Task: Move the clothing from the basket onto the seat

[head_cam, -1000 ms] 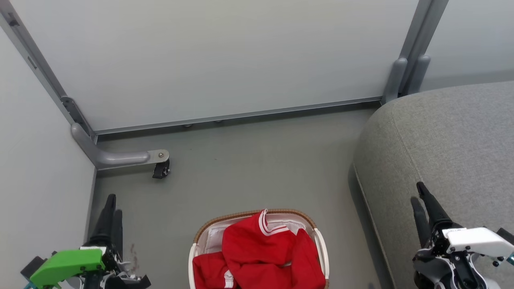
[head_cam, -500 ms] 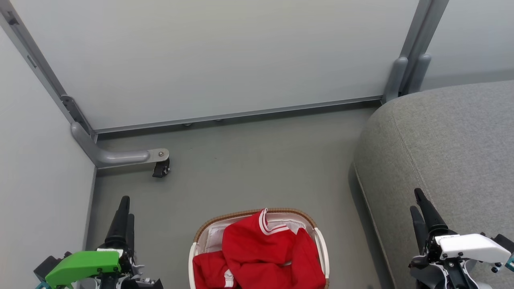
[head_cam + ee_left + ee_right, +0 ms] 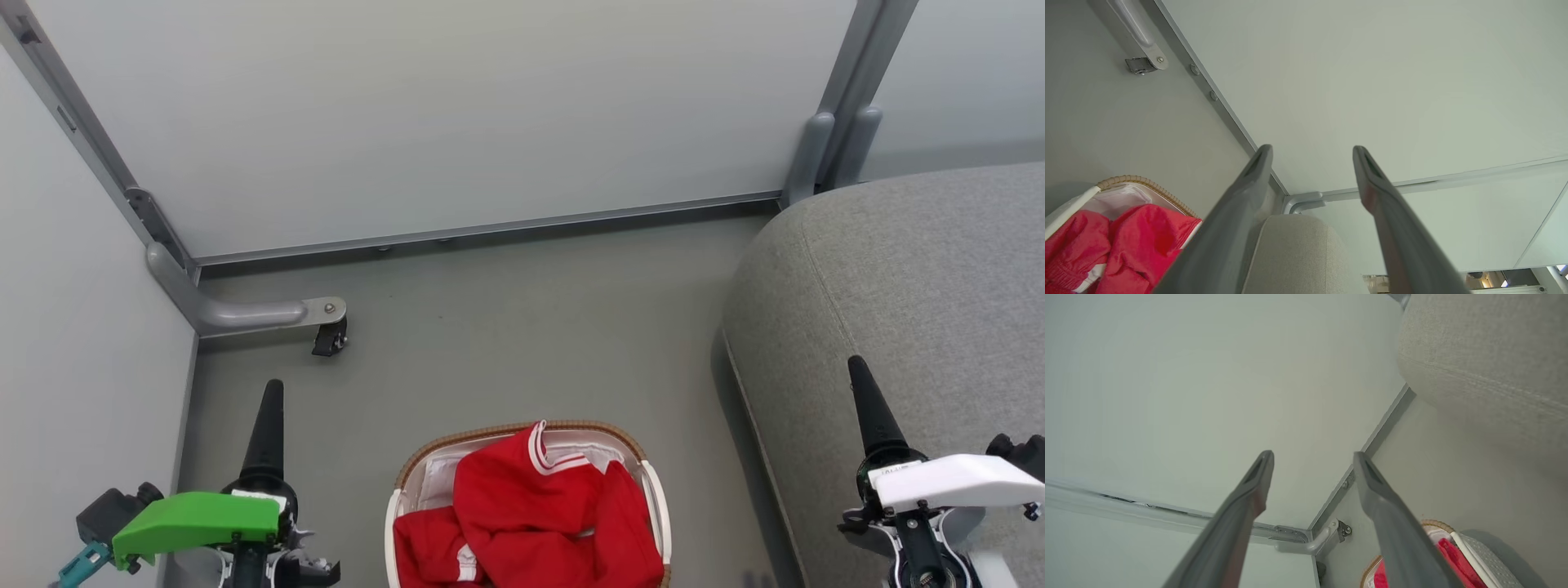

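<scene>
The clothing [image 3: 531,523], red with white stripes, lies heaped in the basket [image 3: 522,429] on the floor at the bottom centre of the head view. The grey seat [image 3: 922,286] is on the right. My left gripper [image 3: 272,400] hovers left of the basket and is seen edge-on. My right gripper [image 3: 861,380] hangs over the seat's front part. The left wrist view shows my left gripper [image 3: 1312,149] open and empty, with the clothing [image 3: 1126,241], basket [image 3: 1133,179] and seat [image 3: 1298,253] beyond. My right gripper [image 3: 1312,453] is open and empty too, with the basket [image 3: 1431,524] low on the right.
Pale partition panels wall in the far side and the left. A grey bracket with a black caster [image 3: 329,336] juts onto the floor [image 3: 522,327] at the left. A grey post [image 3: 824,139] stands behind the seat's rounded corner.
Both grippers have rolled so that their fingers now line up one behind the other in the head view. The left one has shifted right, closer to the basket. The clothing has not moved.
</scene>
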